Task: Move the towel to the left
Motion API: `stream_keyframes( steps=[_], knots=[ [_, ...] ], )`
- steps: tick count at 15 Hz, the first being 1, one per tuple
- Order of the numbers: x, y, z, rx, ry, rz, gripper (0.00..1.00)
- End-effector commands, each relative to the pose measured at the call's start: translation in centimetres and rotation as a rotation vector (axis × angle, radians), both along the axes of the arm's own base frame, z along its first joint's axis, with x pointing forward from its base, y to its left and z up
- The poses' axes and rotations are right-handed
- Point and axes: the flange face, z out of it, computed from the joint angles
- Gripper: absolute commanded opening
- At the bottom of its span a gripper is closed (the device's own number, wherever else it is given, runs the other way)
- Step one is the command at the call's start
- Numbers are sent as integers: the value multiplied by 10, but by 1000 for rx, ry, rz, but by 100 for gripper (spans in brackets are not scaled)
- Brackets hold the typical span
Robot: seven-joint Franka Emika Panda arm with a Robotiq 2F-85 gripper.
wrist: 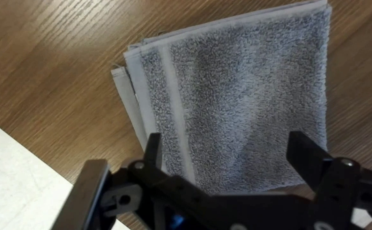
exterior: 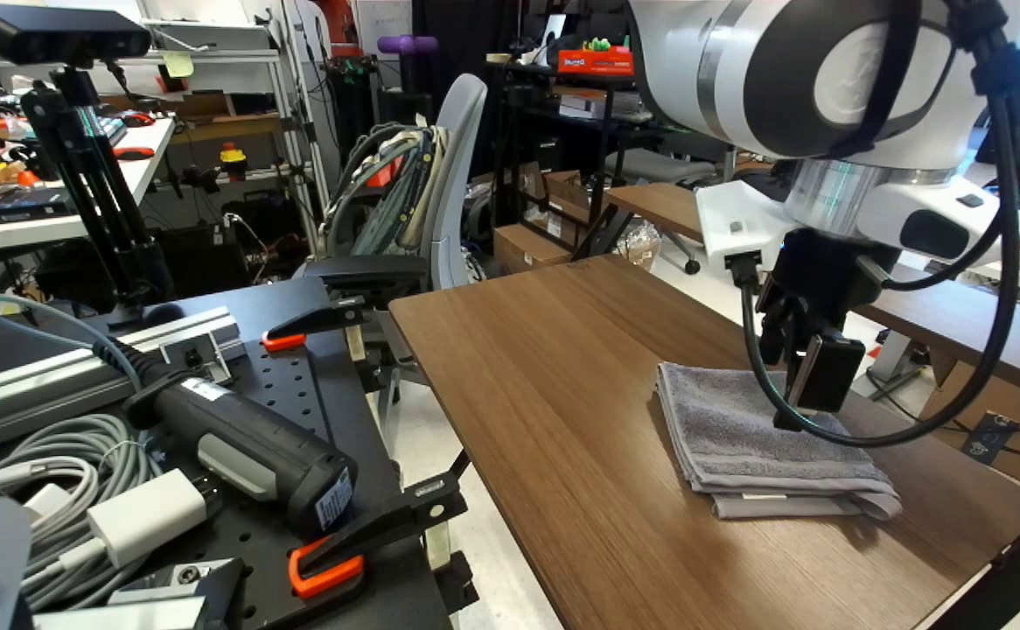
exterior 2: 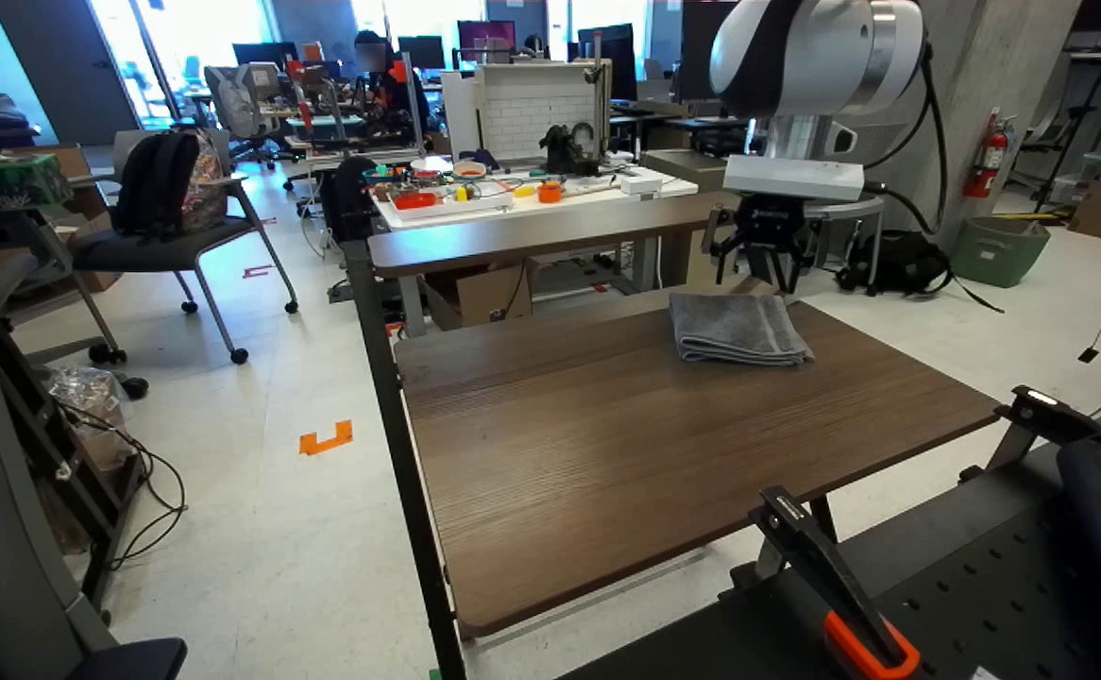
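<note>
Towel [wrist: 237, 95]: looped terry cloth, rough and matt; a smoother, flat-woven band [wrist: 174, 86] crosses it. Tabletop [exterior 2: 607, 425]: wood-grained, smooth, with a soft sheen where light strikes. Robot arm [exterior: 676, 61]: smooth and glossy, with a polished metal collar [exterior: 834, 194]. Gripper [wrist: 226, 140]: chiefly matt, with metallic screw heads [wrist: 139, 165] showing. Extruded rail [exterior: 55, 385]: bare metal, satin-finished. Power adapter [exterior: 151, 516]: smooth moulded plastic. Box [exterior 2: 480, 295]: plain matt cardboard.

Room beside towel [exterior 2: 737, 328] over tabletop [exterior 2: 588, 425], clamps [exterior 2: 827, 569] past its edge

In an exterior view, the towel [exterior 2: 735, 329] lies on the table [exterior 2: 607, 444] below the end effector [exterior 2: 754, 281], a desk [exterior 2: 513, 243] behind.
</note>
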Motion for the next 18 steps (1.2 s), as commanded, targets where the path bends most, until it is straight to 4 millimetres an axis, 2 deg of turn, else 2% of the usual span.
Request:
stream_keyframes(
  steps=[1, 7, 11, 14, 18],
  knots=[
    [17, 2, -22, 1, -15, -12, 100],
    [16, 2, -62, -22, 28, 11, 100],
    [7, 16, -86, -52, 61, 58, 100],
    [0, 40, -90, -77, 64, 124, 100],
    [-6, 89, -100, -99, 89, 213, 100]
  ],
)
